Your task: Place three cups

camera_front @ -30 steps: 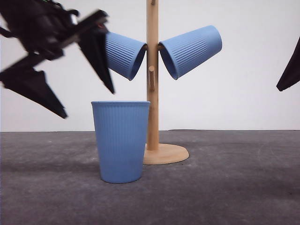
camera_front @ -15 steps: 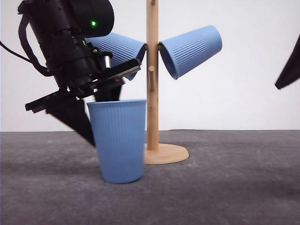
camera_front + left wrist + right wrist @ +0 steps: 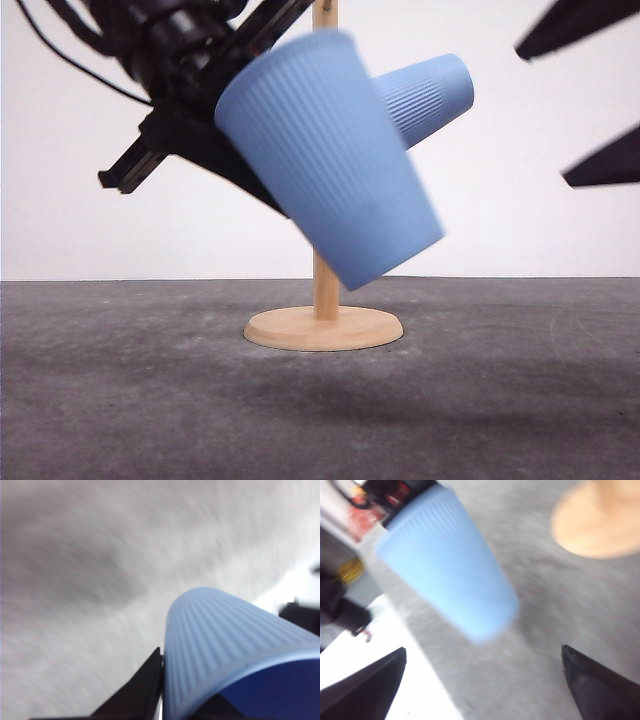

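Front view first: biggest thing is the dark grey table, then one wooden peg stand with a round base standing in the middle of it. I can count two light-blue ribbed tapered cups here. The held cup is up off the table, tilted with its flat bottom pointing down-right, right in front of the stand's post. The left gripper has it clamped at the rim end, up and left of the cup body; the left wrist view shows a black finger pressed against the cup's ribbed wall. The second cup hangs on the stand's right side, partly hidden. The right gripper hangs at the upper right, spread wide, nothing in it, well apart from both cups.
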`<state>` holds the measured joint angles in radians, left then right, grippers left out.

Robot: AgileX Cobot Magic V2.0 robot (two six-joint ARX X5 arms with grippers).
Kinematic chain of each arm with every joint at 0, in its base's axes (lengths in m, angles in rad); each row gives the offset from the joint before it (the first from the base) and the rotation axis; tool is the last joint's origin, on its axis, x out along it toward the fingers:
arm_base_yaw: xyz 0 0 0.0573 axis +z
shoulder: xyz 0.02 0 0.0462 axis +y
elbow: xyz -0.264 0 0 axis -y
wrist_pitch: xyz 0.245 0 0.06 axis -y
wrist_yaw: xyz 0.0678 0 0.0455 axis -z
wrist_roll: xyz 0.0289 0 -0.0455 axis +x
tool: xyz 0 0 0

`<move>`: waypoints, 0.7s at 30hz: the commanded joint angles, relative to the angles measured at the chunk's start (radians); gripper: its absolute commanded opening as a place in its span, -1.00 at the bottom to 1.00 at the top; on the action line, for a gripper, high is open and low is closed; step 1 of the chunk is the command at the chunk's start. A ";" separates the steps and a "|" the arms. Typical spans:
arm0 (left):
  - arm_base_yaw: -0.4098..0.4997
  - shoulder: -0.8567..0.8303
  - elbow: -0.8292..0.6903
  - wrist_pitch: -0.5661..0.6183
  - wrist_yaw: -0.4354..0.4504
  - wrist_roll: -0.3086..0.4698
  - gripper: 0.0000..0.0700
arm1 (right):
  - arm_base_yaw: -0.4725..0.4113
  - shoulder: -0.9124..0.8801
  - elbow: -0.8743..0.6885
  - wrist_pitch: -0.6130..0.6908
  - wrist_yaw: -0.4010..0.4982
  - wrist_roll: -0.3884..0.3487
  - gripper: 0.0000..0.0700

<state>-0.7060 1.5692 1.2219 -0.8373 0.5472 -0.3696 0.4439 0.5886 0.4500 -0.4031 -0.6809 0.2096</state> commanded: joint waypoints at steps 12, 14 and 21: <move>-0.162 0.010 0.030 0.068 0.111 -0.039 -1.00 | 0.230 0.005 0.011 0.025 0.086 -0.088 0.81; -0.179 0.010 0.030 0.093 0.134 -0.058 -1.00 | 0.256 0.005 0.011 0.022 0.106 -0.088 0.80; -0.224 0.010 0.030 0.138 0.160 -0.092 -1.00 | 0.331 0.005 0.011 0.013 0.140 -0.086 0.50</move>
<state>-0.9156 1.5692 1.2259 -0.7067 0.6943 -0.4491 0.7630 0.5896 0.4500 -0.3973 -0.5482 0.1341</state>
